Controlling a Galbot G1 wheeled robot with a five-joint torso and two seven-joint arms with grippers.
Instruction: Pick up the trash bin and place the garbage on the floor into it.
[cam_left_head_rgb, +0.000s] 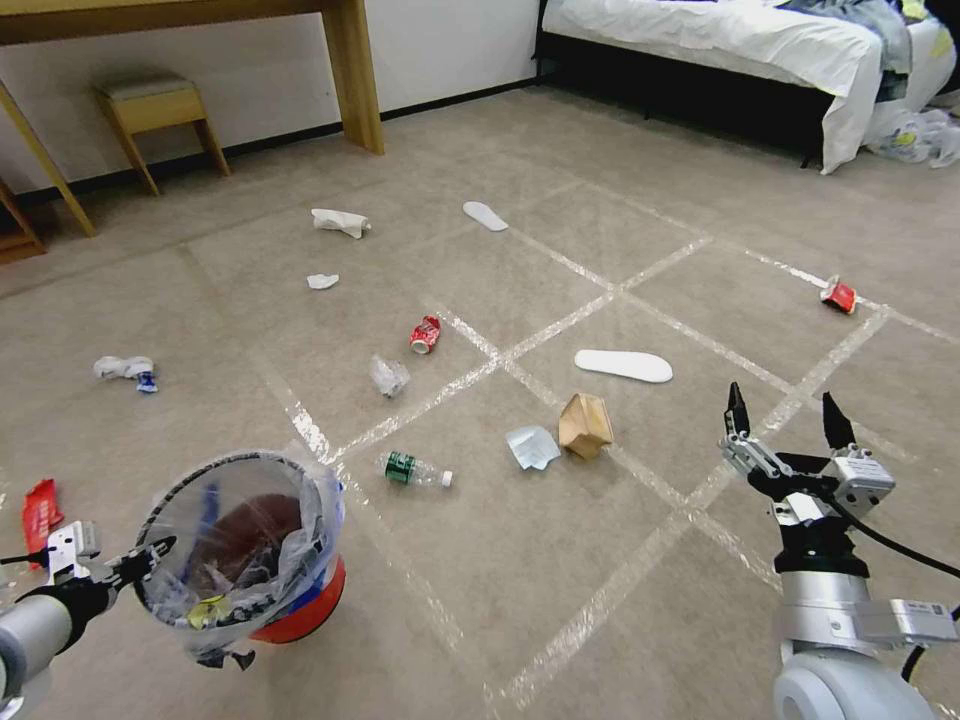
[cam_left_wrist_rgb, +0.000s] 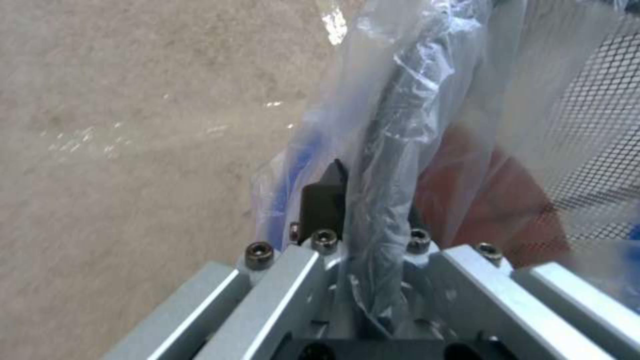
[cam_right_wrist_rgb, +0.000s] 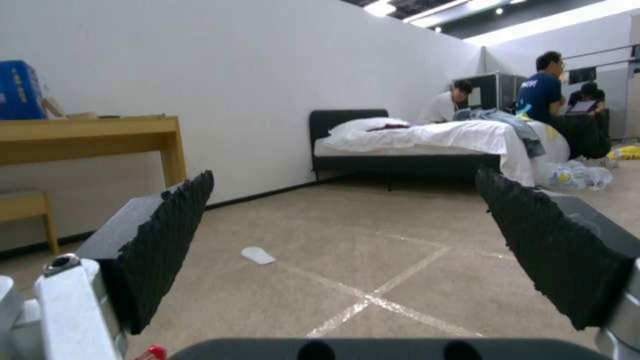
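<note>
The left end effector (cam_left_head_rgb: 150, 553) sits at about 8 o'clock in the head view, its fingers clamped on the dark rim and crinkly plastic liner of the trash bin (cam_left_head_rgb: 300, 600). In the left wrist view the rim and bag (cam_left_wrist_rgb: 393, 150) run straight between the closed fingers (cam_left_wrist_rgb: 323, 200). The bin hangs tilted, its mouth turned toward the camera, some scraps already inside.

The right end effector (cam_left_head_rgb: 785, 420) hovers at about 4 o'clock above the floor (cam_left_head_rgb: 620, 560), its two black fingers spread well apart and holding nothing.

Garbage lies scattered across the taped carpet: a clear plastic bottle (cam_left_head_rgb: 415, 469) just beside the bin toward 7 o'clock, a brown paper bag (cam_left_head_rgb: 585, 425) and a pale wrapper (cam_left_head_rgb: 532, 446) near the centre, a crushed red can (cam_left_head_rgb: 425, 334), a white slipper (cam_left_head_rgb: 624, 365), a second slipper (cam_left_head_rgb: 485, 215) farther toward 12 o'clock, crumpled tissues (cam_left_head_rgb: 340, 222), and another red can (cam_left_head_rgb: 838, 295) toward 2 o'clock.
</note>
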